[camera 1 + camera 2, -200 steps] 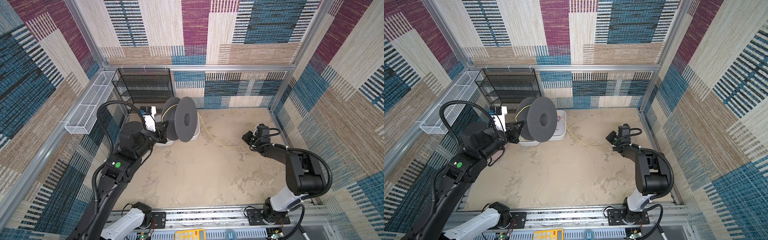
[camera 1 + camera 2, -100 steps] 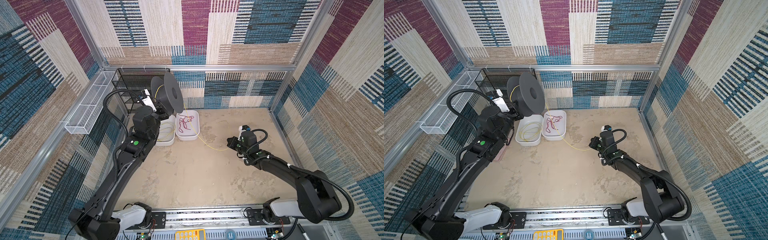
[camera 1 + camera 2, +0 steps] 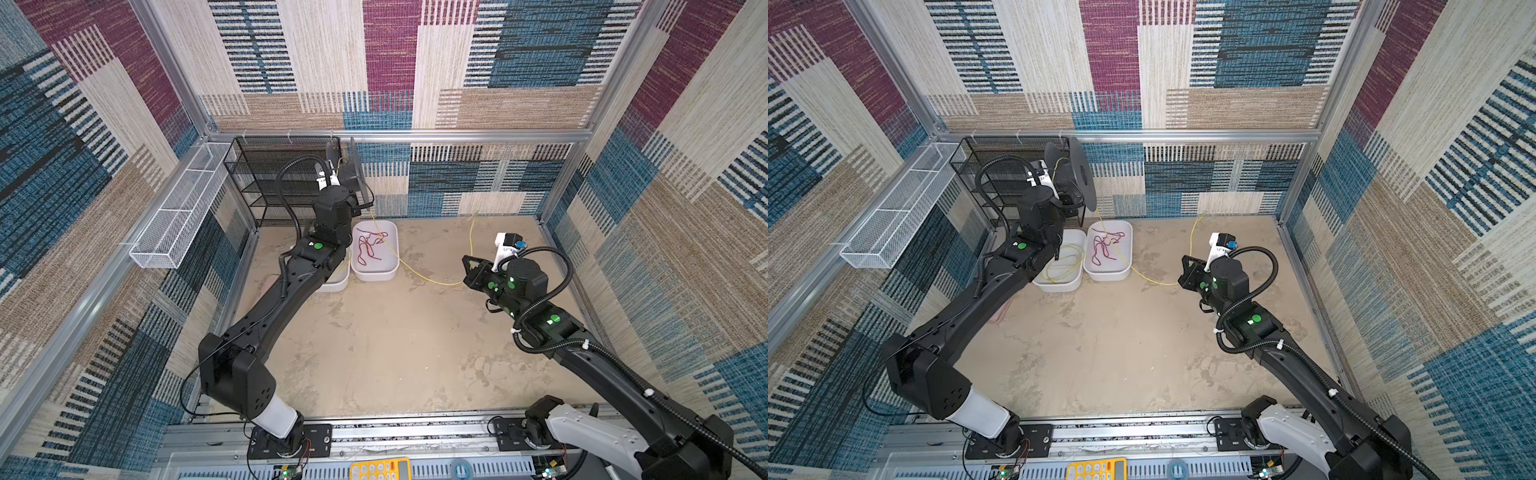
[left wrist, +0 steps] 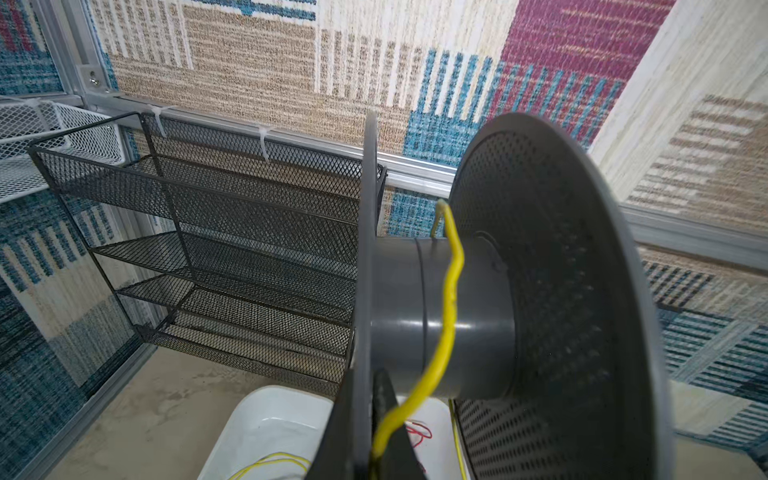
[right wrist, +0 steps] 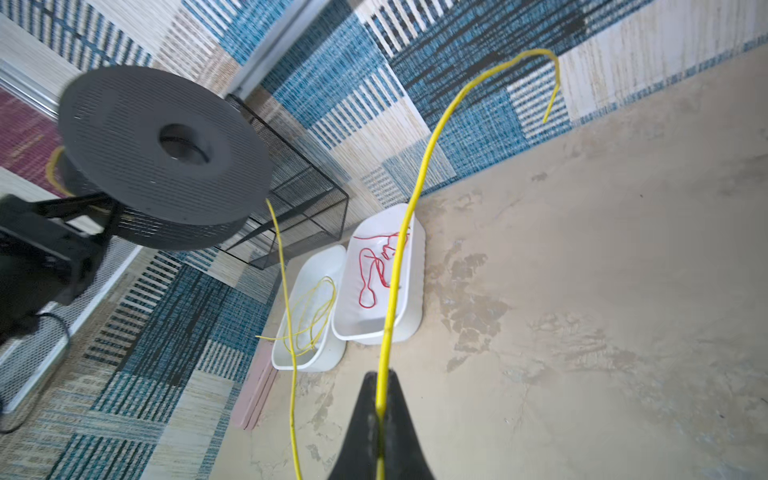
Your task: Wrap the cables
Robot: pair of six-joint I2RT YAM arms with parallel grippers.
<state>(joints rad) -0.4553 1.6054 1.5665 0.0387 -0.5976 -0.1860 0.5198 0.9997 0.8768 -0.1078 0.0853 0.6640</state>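
Two grippers, both closed; the left gripper pinches the thin near flange of a dark grey spool, holding it in the air in front of the black mesh rack, its axle roughly level; the right gripper is clamped on the yellow cable, well above the table and well apart from the spool. One turn of the cable lies over the spool's hub; from there it drops across the right tub, which holds a red cord, then hangs through the air to the right gripper; beyond the jaws its free end arcs up towards the back wall. More yellow loops lie in the left tub, just beside the other.
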